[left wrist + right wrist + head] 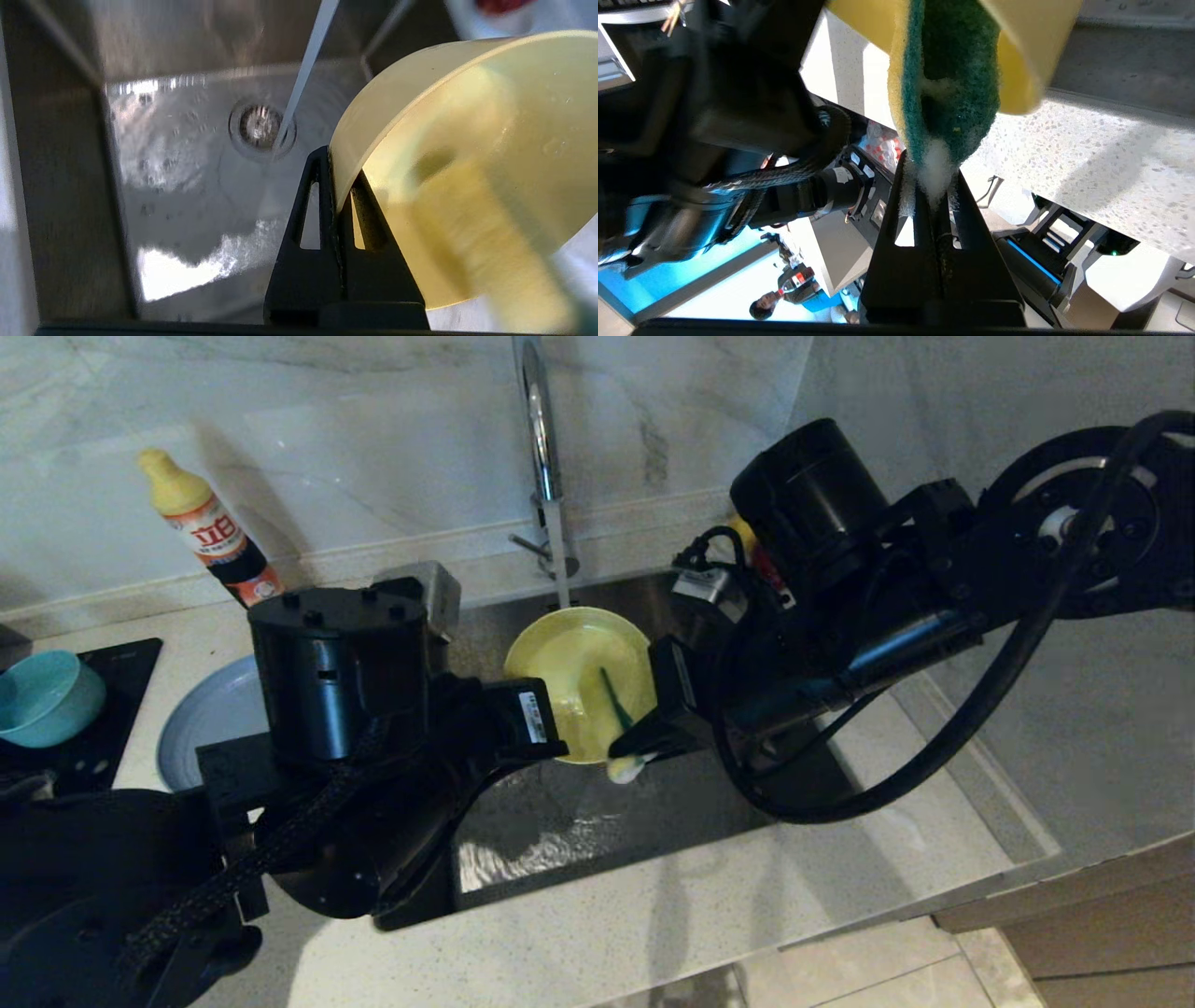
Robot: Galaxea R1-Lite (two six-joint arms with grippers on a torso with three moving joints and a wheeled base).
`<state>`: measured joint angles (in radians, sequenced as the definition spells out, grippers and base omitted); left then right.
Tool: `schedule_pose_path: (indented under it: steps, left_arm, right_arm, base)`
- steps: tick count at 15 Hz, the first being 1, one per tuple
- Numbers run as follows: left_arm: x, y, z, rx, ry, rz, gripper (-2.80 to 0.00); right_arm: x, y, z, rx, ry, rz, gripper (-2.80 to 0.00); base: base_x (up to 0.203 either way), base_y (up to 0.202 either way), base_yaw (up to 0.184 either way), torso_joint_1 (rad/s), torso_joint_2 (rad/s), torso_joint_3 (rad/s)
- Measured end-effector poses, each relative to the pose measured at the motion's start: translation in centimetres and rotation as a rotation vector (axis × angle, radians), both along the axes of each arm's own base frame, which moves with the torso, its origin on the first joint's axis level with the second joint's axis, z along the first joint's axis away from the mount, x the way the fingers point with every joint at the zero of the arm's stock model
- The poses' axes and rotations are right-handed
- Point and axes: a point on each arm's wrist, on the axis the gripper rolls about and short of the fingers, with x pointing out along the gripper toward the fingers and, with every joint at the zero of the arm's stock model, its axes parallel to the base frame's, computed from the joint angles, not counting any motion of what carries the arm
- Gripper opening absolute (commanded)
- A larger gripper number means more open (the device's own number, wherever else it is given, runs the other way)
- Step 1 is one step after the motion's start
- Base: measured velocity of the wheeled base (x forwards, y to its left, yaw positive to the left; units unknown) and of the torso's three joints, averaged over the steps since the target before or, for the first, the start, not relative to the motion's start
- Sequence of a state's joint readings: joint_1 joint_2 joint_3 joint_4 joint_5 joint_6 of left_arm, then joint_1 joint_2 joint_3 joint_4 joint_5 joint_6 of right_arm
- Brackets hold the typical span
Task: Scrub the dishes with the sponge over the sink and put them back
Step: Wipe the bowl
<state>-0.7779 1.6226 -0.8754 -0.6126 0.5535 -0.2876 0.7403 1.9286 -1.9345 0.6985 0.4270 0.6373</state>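
Over the steel sink [579, 821] the yellow bowl [569, 663] is tilted on edge. My left gripper [334, 163] is shut on its rim, one finger inside and one outside the wall of the yellow bowl [467, 154]. My right gripper [931, 168] is shut on the green-and-yellow sponge [952, 84], which is foamy at the pinch. The sponge [618, 705] lies against the bowl's inside, with the right gripper [635, 747] at its lower edge. The teal bowl [42, 695] and the grey-blue plate [201, 719] rest on the counter at the left.
Water runs from the tall chrome tap [541, 439] down to the drain [261, 126]. A dish-soap bottle [210, 527] stands by the back wall at left. The teal bowl sits on a black hob [117, 700]. The speckled counter [653, 915] borders the sink in front.
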Motion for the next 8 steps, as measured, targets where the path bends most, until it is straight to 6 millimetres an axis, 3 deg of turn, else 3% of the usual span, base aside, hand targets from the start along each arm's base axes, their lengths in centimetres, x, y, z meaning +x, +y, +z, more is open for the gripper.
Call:
schedule_pose_path:
  steps: [8]
  left_arm:
    - [-0.9, -0.3, -1.1, 0.04, 0.005, -0.02, -2.8]
  right_arm:
    - [0.3, 1.1, -0.4, 0.015, -0.017, 0.017, -2.8]
  base:
    - [0.0, 0.0, 0.0, 0.0, 0.0, 0.0]
